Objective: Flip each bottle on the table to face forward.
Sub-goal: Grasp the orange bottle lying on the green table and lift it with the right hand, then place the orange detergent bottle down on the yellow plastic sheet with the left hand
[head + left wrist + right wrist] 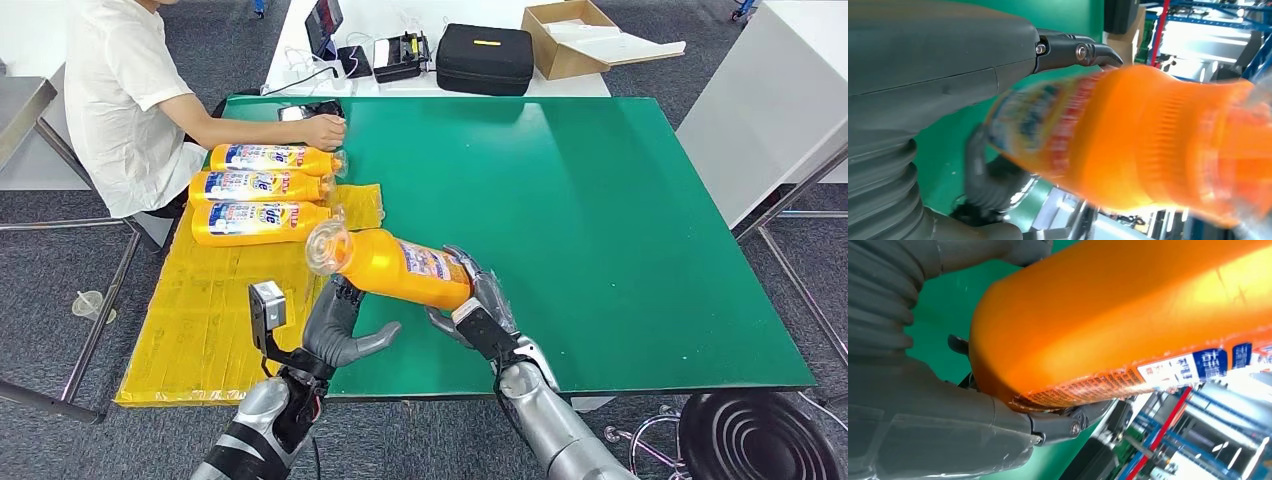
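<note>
Inspector: Bottle (398,266) in hand, lower centre of the head view, lifted off the green desk (620,220) and tilted, clear cap toward the left. Right robot hand (478,300) grips its base. Left robot hand (345,330) sits under the neck, fingers spread, holding nothing.

Clerk: How should the turn be done?

Inspector: My judgement: bring the left hand up to steady the neck before the right rolls the body, keep it low over the desk, and lay it label-up in line with the three bottles (262,190) at centre left.

Clerk: Anything uncertain?

Inspector: The label is partly turned away, so its facing cannot be settled. The left wrist view is blurred. A person's hand (325,131) rests by the top bottle; the yellow sheet (200,320) runs under the row.
</note>
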Controlling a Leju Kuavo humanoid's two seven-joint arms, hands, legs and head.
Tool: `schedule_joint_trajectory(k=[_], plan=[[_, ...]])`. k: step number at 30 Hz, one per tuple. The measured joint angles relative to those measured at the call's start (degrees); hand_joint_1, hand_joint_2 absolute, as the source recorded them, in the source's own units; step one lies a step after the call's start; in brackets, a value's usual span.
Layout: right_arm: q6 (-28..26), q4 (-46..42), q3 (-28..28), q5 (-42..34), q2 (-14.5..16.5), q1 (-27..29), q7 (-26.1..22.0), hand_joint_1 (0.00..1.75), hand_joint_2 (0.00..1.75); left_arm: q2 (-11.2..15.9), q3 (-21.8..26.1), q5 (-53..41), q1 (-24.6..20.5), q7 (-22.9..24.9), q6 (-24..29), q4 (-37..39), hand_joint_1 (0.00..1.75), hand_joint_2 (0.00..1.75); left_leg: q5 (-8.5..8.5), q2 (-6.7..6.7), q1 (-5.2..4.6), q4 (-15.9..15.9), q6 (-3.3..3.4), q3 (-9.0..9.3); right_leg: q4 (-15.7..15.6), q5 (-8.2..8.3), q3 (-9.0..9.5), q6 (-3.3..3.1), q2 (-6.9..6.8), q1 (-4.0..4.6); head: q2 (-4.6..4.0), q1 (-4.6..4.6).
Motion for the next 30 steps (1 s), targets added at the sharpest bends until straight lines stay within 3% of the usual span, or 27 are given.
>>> schedule_joint_trajectory(k=[5, 9, 13, 18, 22, 30], plan=[[-0.3, 0.7, 2.5, 0.1, 0.7, 0.0, 0.0, 1.75, 1.75, -0.6, 0.1, 0.5, -1.5, 0.6, 2.4, 0.0, 0.0, 1.75, 0.01, 0.0, 0.0, 0.0, 0.0, 0.0, 0.0, 0.0, 0.0, 0.0, 0.0, 0.0, 0.0, 0.0], [-1.0, 1.0, 3.7, 0.0, 1.0, -0.1, 0.6, 1.75, 1.75, -1.5, 0.1, -0.7, -1.8, 0.4, 7.7, -0.1, 0.0, 1.75, 0.01, -0.01, 0.0, 0.0, 0.0, -0.02, 0.0, 0.0, -0.01, 0.0, 0.0, 0.0, 0.0, 0.01], [-2.5, 1.1, 5.3, 1.1, 1.6, -0.2, 2.1, 1.75, 1.75, -3.0, 0.6, 2.3, -2.4, 1.6, 14.4, -0.1, 0.0, 1.75, 0.01, -0.01, -0.01, 0.0, 0.0, -0.04, 0.0, 0.0, -0.03, 0.0, 0.0, -0.01, 0.0, 0.01], [-3.3, 1.1, 7.6, -0.6, 2.1, -0.5, 2.8, 1.75, 1.75, -4.0, 0.8, 7.1, -3.6, 2.2, 17.1, -0.1, 0.01, 1.75, 0.01, 0.0, 0.0, 0.0, 0.0, -0.04, 0.0, 0.0, -0.04, 0.0, 0.0, 0.0, 0.0, 0.0], [-3.3, 1.2, 8.7, -2.1, 2.3, -0.6, 2.7, 1.71, 1.75, -4.3, 0.6, 9.6, -3.8, 2.3, 16.5, -0.2, 1.69, 1.75, 0.01, 0.0, 0.0, 0.0, 0.0, -0.05, 0.0, 0.0, -0.05, 0.0, 0.0, 0.0, 0.0, 0.0], [-2.5, 2.0, 9.5, -3.9, 2.9, -1.0, 2.2, 1.54, 1.75, -4.3, 0.2, 11.4, -3.5, 1.4, 15.7, -1.7, 1.75, 1.75, 0.01, 0.0, 0.0, 0.0, 0.0, -0.08, 0.0, 0.0, -0.07, 0.0, 0.0, -0.01, 0.0, 0.01]])
